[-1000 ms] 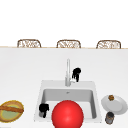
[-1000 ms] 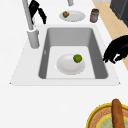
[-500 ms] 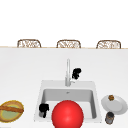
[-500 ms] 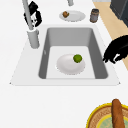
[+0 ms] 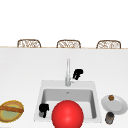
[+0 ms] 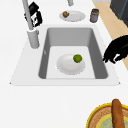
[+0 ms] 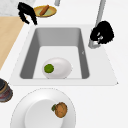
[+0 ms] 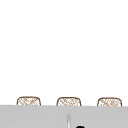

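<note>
My right hand [image 5: 77,73] hovers just right of the faucet [image 5: 68,71], with loosely bent fingers at the lever by its base. It is also seen against the spout [image 6: 35,16] and beside the faucet base [image 7: 102,32]. My left hand [image 5: 43,109] hangs idle over the sink's front left corner, fingers relaxed and pointing down, holding nothing [image 6: 116,50]. In the sink [image 6: 95,45] lies a white plate [image 6: 67,66] with a green lime [image 6: 77,58] on it. A big red round shape [image 5: 67,115] covers the sink's front in the front view.
On the counter to the right stand a white plate [image 5: 117,105] with a small brown food item [image 5: 111,97] and a dark jar [image 5: 109,117]. A yellow dish with a long brown loaf [image 5: 11,110] sits to the left. Wicker chairs [image 5: 68,43] line the far side.
</note>
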Controlling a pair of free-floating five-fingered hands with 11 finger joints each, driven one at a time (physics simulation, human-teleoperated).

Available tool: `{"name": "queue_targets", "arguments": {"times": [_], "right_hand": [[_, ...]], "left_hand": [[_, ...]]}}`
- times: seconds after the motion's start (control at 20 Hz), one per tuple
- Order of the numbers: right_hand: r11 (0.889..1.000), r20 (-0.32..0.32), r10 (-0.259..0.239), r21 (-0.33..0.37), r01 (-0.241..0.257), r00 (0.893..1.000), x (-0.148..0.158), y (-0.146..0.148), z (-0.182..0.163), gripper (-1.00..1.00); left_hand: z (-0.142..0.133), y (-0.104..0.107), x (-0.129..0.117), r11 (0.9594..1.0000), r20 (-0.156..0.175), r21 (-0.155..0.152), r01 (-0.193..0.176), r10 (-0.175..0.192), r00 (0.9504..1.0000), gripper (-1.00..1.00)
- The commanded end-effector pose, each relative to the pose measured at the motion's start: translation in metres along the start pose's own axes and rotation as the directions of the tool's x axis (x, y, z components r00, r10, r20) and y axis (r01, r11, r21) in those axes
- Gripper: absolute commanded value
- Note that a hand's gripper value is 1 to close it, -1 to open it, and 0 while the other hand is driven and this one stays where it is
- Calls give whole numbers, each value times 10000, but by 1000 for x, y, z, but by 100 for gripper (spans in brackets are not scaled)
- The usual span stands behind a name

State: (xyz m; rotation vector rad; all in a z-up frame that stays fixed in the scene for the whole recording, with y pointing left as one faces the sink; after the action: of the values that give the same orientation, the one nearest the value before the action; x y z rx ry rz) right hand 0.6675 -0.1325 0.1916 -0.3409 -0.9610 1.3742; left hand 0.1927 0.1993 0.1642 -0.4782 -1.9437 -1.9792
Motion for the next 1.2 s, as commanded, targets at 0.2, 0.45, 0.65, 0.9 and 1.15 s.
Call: {"name": "queue_targets", "arguments": {"times": [0.2, 0.45, 0.65, 0.9, 1.15], "right_hand": [[9999, 50, -83, -92, 83, 10000, -1, 1, 0, 100], [9995, 112, 175, -281, -172, 9998, 5, -11, 8, 100], [9998, 14, -75, -176, 76, 10000, -1, -19, 31, -100], [9998, -251, 182, 24, -181, 9995, 2, -40, 56, -100], [9957, -856, 907, 238, -890, 9922, 2, -56, 71, -100]], "left_hand": [[0, 0, 0, 10000, 0, 0, 0, 0, 10000, 0], [0, 0, 0, 10000, 0, 0, 0, 0, 10000, 0], [0, 0, 0, 10000, 0, 0, 0, 0, 10000, 0], [0, 0, 0, 10000, 0, 0, 0, 0, 10000, 0], [0, 0, 0, 10000, 0, 0, 0, 0, 10000, 0]]}}
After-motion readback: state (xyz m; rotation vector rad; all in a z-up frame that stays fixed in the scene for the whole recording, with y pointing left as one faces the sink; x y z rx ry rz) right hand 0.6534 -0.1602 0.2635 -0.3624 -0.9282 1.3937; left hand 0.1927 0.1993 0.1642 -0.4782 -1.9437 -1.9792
